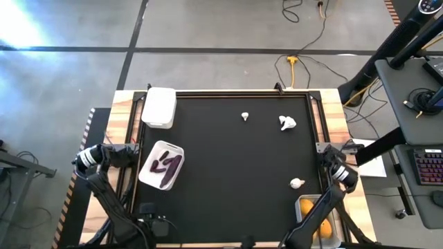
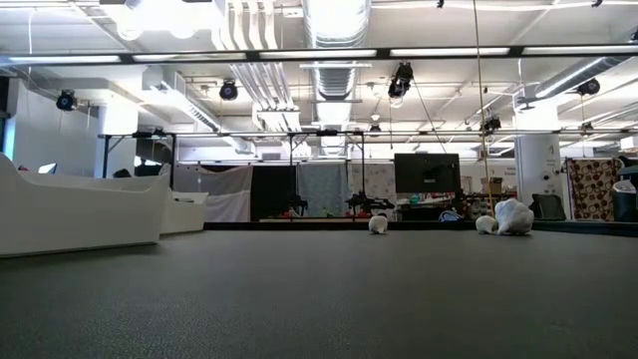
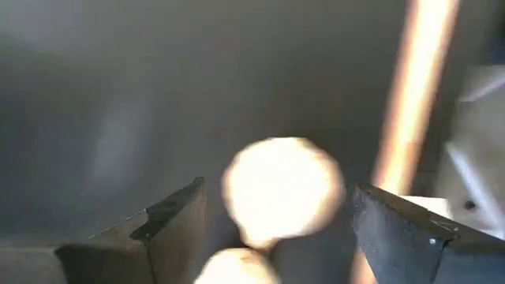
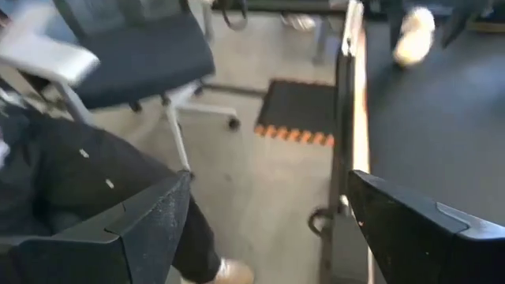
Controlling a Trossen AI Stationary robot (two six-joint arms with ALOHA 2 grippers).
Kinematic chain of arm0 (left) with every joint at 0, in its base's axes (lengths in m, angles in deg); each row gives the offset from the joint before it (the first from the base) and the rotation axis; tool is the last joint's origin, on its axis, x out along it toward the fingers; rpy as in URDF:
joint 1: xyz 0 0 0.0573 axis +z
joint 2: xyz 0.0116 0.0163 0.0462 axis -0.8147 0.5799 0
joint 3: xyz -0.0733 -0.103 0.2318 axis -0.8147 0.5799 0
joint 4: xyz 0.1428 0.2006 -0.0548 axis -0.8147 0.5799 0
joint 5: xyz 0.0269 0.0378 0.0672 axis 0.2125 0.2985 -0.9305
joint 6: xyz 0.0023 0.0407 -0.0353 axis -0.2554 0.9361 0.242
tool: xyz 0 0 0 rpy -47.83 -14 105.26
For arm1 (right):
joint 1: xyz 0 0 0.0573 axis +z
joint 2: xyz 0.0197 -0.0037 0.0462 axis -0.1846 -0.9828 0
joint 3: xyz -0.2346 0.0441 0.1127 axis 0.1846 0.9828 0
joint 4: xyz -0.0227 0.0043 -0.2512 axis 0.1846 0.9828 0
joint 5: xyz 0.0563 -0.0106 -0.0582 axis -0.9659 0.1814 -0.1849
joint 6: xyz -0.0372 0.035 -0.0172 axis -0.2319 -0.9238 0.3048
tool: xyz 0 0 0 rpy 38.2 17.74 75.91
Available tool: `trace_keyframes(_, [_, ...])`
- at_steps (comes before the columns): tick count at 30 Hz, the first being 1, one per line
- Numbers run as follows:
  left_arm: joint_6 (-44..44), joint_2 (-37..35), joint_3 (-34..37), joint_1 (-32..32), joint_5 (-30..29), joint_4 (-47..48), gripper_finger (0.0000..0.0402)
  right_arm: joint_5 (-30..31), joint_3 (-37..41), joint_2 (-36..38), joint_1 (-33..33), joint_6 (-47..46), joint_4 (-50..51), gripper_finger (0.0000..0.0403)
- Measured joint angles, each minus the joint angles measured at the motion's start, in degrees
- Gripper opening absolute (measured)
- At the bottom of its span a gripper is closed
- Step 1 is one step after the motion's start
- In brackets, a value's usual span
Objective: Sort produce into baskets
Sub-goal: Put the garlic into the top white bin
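Note:
Three white garlic bulbs lie on the black mat: one far centre (image 1: 245,115), a larger one beside it (image 1: 287,122), and one near right (image 1: 296,183). They also show in the low view (image 2: 378,223) (image 2: 514,216). A white basket (image 1: 159,107) stands at the far left. A second basket (image 1: 161,164) holds dark purple eggplants (image 1: 166,164). A basket (image 1: 313,206) at the near right holds orange fruits (image 1: 309,207). My left gripper (image 1: 133,155) (image 3: 276,229) is open at the table's left edge. My right gripper (image 1: 327,151) (image 4: 268,221) is open at the near edge.
The left wrist view shows a blurred bright round spot (image 3: 282,189) between the fingers; I cannot tell what it is. The right wrist view shows the table's rail (image 4: 347,118), an office chair (image 4: 134,47) and a person's dark trouser leg (image 4: 71,173) beside the table.

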State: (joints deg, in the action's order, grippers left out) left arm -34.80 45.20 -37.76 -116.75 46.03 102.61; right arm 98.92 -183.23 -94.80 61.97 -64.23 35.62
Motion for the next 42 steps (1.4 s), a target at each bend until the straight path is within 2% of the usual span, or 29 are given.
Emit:
trace_keyframes(4, [-1.18, 0.0, 3.12, 0.04, -2.37, -0.59, 0.0273, -0.03, -5.0, -2.98, -0.08, -2.3, 7.98, 0.0327])
trace_keyframes(9, [-0.75, 0.0, 5.44, 0.04, -2.71, -6.19, 0.0256, 0.01, -9.72, -4.74, -0.23, -2.83, 14.88, 0.0322])
trace_keyframes(15, [-3.11, -0.11, 7.32, 0.04, -2.6, -8.55, 0.0201, 0.05, -13.22, -4.79, -0.24, -0.95, 19.69, 0.0322])
trace_keyframes(21, [-3.99, -0.07, 4.01, 1.51, -2.47, -6.31, 0.0127, 0.07, -14.04, -4.4, -0.33, 5.81, 22.0, 0.0319])
trace_keyframes(24, [-3.25, -0.09, -0.18, 3.81, -4.17, -2.82, 0.0112, 0.06, -14.57, -4.08, -0.73, 8.23, 24.76, 0.0311])
trace_keyframes(28, [2.9, -0.27, -6.94, 8.07, -9.73, 2.79, 0.0119, 0.07, -14.67, -3.71, -1.72, 10.17, 28.29, 0.0297])
trace_keyframes(31, [9.82, -0.53, -11.85, 12.1, -15.21, 10.73, 0.012, 0.07, -14.67, -3.7, -2.44, 10.82, 31.65, 0.0287])
trace_keyframes(35, [18.28, -1.68, -16.55, 18.82, -27.55, 24.6, 0.012, 0.54, -14.67, -3.65, -3.5, 10.7, 38.97, 0.0273])
trace_keyframes(38, [24.37, -5.26, -16.56, 25.25, -34.47, 27.37, 0.012, 4.2, -14.48, -3.64, -4.18, 8.04, 45.63, 0.0261])
trace_keyframes(42, [32.36, -12.37, -12.37, 35.31, -39.99, 27.32, 0.012, 12.65, -13.24, -3.64, -4.63, 3.16, 56.39, 0.0244])
